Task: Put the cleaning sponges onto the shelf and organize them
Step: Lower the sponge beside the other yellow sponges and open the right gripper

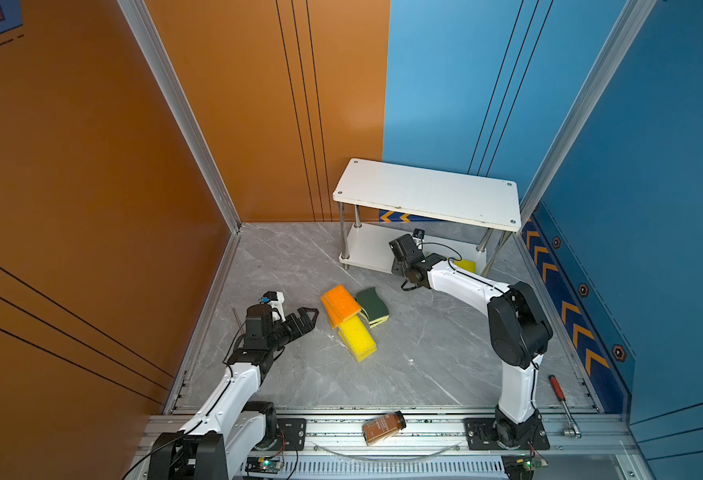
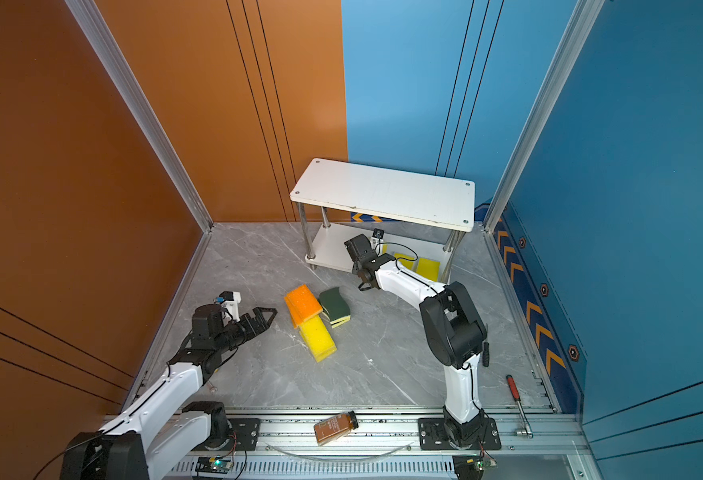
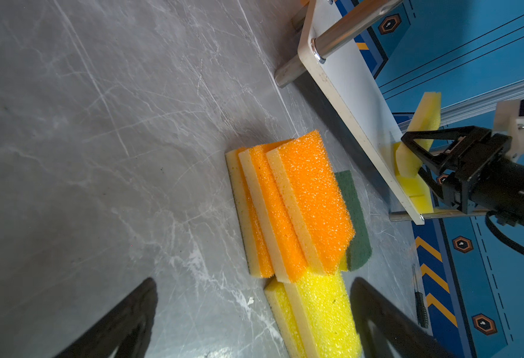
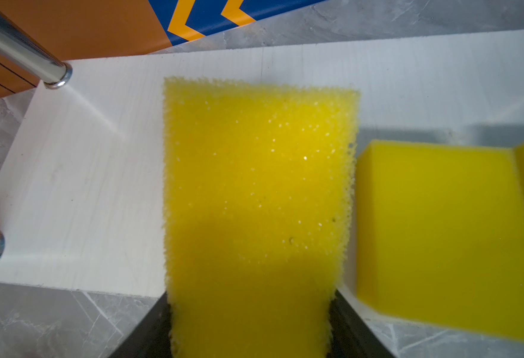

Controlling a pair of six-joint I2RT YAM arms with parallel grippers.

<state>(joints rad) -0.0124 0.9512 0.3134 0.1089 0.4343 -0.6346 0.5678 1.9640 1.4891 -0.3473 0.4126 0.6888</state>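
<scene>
Brown bottle (image 1: 383, 427), label (image 1: 376, 429) print illegible

Right pincer (image 4: 249, 297) largely outside wrist view

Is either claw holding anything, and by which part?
Right claw grips a yellow sponge by its near end, across its width, over the shelf's lower board. Left claw is open, empty.

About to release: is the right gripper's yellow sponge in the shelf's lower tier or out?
In: yellow sponge is mostly over the shelf's lower board, right gripper shut on it.
</scene>
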